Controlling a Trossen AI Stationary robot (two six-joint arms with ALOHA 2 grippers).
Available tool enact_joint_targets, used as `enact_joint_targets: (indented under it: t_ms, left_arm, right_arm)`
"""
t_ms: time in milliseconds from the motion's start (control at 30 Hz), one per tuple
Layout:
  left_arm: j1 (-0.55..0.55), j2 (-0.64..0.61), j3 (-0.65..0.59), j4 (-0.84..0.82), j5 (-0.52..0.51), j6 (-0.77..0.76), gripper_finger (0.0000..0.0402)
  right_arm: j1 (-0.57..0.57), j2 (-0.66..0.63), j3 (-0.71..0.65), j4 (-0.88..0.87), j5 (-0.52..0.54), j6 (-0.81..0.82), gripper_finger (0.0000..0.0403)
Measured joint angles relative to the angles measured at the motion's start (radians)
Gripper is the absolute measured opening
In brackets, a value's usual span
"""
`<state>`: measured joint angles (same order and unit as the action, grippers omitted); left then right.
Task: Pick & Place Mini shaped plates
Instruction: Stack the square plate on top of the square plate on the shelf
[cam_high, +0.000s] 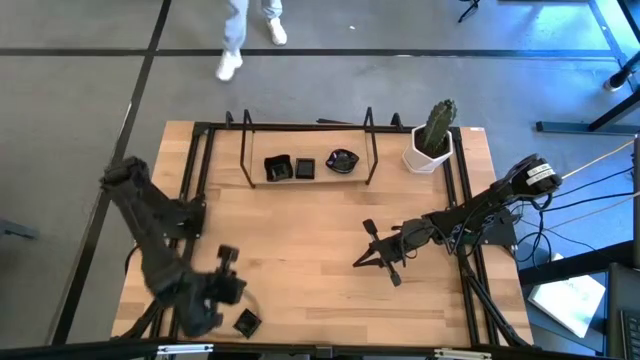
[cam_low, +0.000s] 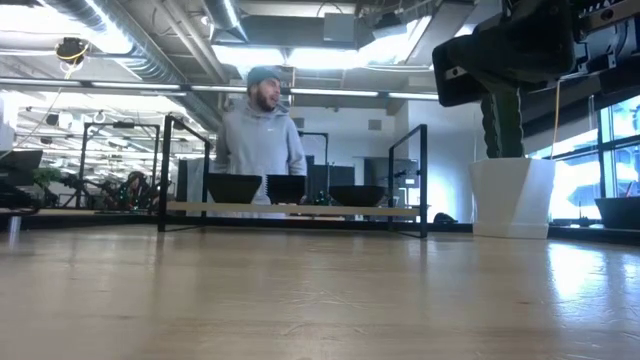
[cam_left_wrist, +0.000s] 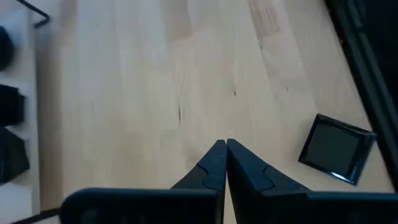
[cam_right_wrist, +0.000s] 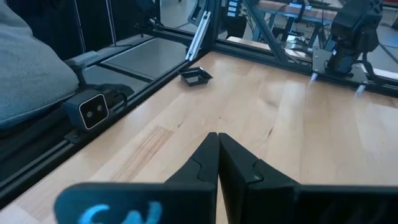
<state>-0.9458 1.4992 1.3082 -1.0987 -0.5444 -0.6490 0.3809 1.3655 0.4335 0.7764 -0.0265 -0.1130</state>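
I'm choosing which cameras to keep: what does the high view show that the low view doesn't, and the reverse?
Only the high view shows the shut left gripper and a lone square plate at the table's near edge.

Only the low view shows the face of a person standing behind the table.

Both show three black plates on the shelf and the white cactus pot.

The wooden table (cam_high: 310, 250) lies bare just in front of the low shelf (cam_high: 310, 183) at its far edge, so that stretch is open to pass. On the shelf stand three black plates (cam_high: 305, 168) between two upright black frames (cam_high: 372, 150), with the white cactus pot (cam_high: 430, 152) just beside the shelf's right end. Well short of the shelf, the left gripper (cam_high: 226, 258), the right gripper (cam_high: 368, 250) and one square plate (cam_high: 247, 322) by the near left corner take up room.
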Motion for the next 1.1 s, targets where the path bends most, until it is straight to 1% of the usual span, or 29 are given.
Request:
enact_joint_targets:
  t_ms: [33, 100, 200, 267, 367, 500, 567, 767, 833, 1000, 1100]
  left_arm:
    - [-0.037, 0.02, -0.007, 0.002, -0.036, -0.04, 0.0009]
    - [-0.096, 0.068, -0.011, 0.007, -0.077, -0.111, 0.0013]
    - [-0.153, 0.149, -0.011, 0.051, -0.087, -0.19, 0.0023]
    - [-0.166, 0.206, -0.011, 0.122, -0.056, -0.201, 0.0037]
    - [-0.164, 0.279, -0.011, 0.241, 0.018, -0.204, 0.0068]
    - [-0.158, 0.358, -0.011, 0.377, 0.104, -0.141, 0.0111]
    - [-0.159, 0.374, -0.01, 0.397, 0.133, -0.138, 0.013]
    - [-0.16, 0.388, -0.009, 0.406, 0.125, -0.179, 0.0174]
    - [-0.165, 0.404, -0.009, 0.407, 0.128, -0.169, 0.0182]
    - [-0.168, 0.458, -0.009, 0.408, 0.221, -0.135, 0.0181]
    - [-0.165, 0.474, -0.009, 0.401, 0.221, -0.133, 0.0177]
  right_arm:
    - [0.0, 0.0, 0.0, 0.0, 0.0, -0.004, 0.0007]
    - [0.0, 0.0, 0.0, 0.0, 0.0, -0.013, 0.0007]
    - [0.0, 0.0, 0.0, 0.007, 0.0, -0.012, 0.0007]
    - [0.0, 0.0, 0.0, 0.019, 0.0, -0.003, 0.0007]
    - [0.0, 0.0, 0.0, 0.024, 0.0, -0.002, 0.0007]
    - [0.0, 0.0, 0.0, 0.027, 0.0, 0.0, 0.0007]
    - [0.0, 0.0, 0.0, 0.027, 0.0, 0.001, 0.0007]
    - [0.0, 0.0, 0.0, 0.023, 0.0, 0.004, 0.0007]
    - [0.0, 0.0, 0.0, 0.014, 0.0, 0.004, 0.0007]
    - [0.0, 0.0, 0.0, 0.01, 0.0, 0.004, 0.0007]
    - [0.0, 0.0, 0.0, 0.012, 0.0, 0.004, 0.0007]
